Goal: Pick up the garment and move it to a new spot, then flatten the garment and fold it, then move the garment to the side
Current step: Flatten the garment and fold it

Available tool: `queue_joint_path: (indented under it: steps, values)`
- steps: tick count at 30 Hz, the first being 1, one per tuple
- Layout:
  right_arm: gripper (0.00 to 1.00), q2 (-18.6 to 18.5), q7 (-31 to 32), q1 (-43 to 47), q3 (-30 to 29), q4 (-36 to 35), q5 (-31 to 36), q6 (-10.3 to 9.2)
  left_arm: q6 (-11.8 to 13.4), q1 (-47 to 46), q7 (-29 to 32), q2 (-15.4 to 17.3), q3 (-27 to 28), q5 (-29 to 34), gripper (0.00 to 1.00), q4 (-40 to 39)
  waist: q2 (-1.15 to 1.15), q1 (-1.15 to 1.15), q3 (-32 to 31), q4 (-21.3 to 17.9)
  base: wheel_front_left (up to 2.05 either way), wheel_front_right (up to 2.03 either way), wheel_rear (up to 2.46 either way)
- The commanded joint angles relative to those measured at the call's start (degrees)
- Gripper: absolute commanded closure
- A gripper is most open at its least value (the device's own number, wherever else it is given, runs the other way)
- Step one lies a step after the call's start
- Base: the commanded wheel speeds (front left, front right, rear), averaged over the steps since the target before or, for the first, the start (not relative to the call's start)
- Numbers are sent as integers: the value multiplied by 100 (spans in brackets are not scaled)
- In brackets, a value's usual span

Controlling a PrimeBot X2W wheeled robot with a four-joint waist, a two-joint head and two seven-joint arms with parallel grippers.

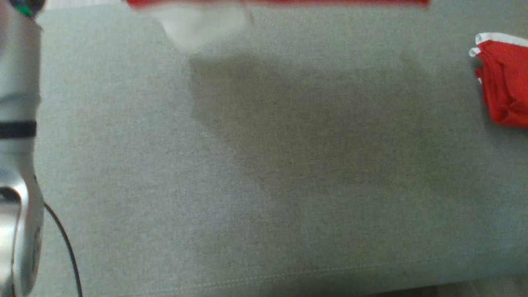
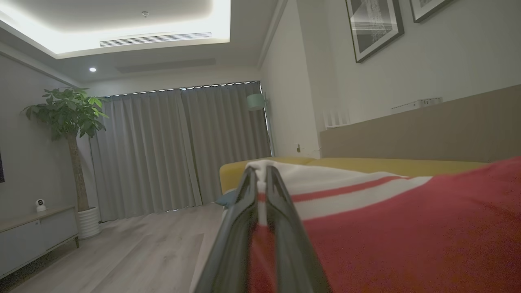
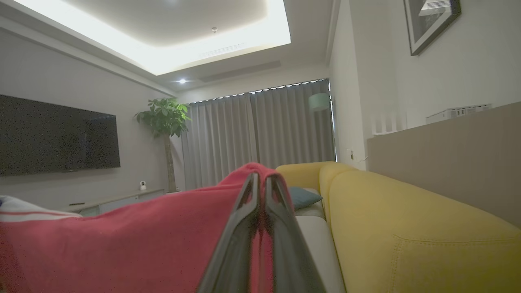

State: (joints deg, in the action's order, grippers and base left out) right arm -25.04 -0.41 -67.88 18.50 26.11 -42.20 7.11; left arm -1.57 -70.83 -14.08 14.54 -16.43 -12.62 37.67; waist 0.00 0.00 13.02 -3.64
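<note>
A grey seat surface [image 1: 264,173] is seen in the head view, with a stitched seam along its near edge and a broad shadow cast across the middle. The garment [image 2: 407,228], red with white bands and one thin red stripe, is held up off that surface, stretched between the two grippers. In the head view it is seen as a blurred red strip along the top edge, with a white patch hanging under it. A yellow sofa [image 3: 407,232] is seen behind the garment in both wrist views, backed by a beige panel [image 2: 427,130]. Grey curtains [image 3: 260,134] are drawn across the far wall. A dark TV [image 3: 57,136] is mounted on a side wall. A silver forearm [image 1: 18,144] is seen at the left edge of the head view, with a black cable [image 1: 66,243] beside it. A folded red piece [image 1: 505,82] with white trim is laid on the grey seat surface at the right edge, well apart from the held garment. A potted plant [image 2: 69,110] is placed beside the curtains. The left gripper [image 2: 261,173] is clamped on the garment's white edge, fingers pressed together. The right gripper [image 3: 262,177] is clamped on a red edge, fingers pressed together, with cloth draped over the tips. A teal cushion [image 3: 303,197] is laid on the sofa seat. A small white camera [image 2: 40,204] is set on a low cabinet [image 2: 36,236].
</note>
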Motion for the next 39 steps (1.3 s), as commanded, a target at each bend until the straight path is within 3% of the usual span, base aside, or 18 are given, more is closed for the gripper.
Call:
queue_joint_path:
  steps: [1, 5, 12, 17, 21, 28, 33, 39]
  values:
    - [100, 133, -220, -329, 234, 124, 22, 37, 8, -526, -64, 204, 218, 41, 100, 3, 0, 0, 142, -39, 0, 0, 0]
    - [100, 341, -568, -658, 861, 941, -134, 37, -26, -676, -88, -2, 332, -1, 100, 370, 0, 0, 519, 14, 0, 0, 0]
    - [100, 628, -953, -460, 1712, 1946, -835, 37, 1, 38, -91, -464, 630, -134, 100, 1011, 0, 0, 1138, 153, 0, 0, 0]
    - [100, 663, -1154, -87, 2340, 2278, -1373, 37, 40, 452, -91, -670, 714, -51, 100, 1549, 0, 0, 1426, 200, 0, 0, 0]
    - [100, 580, -1303, 152, 2570, 2212, -1597, 37, 62, 548, -91, -658, 627, 108, 100, 1747, 0, 0, 1427, 197, 0, 0, 0]
    - [100, 170, -1450, 1187, 2748, 1698, -1898, 37, 19, 1688, -91, -583, 973, 89, 100, 558, 0, 0, 1160, 142, 0, 0, 0]
    - [100, -216, -1456, 2260, 2402, 1018, -1798, 37, -76, 3082, -92, -491, 1199, 195, 100, -772, 0, 0, 814, 123, 0, 0, 0]
    - [100, -503, -1457, 3599, 2024, 199, -1437, 37, -10, 4724, -92, -494, 1542, 260, 100, -2108, 0, 0, 372, 111, 0, 0, 0]
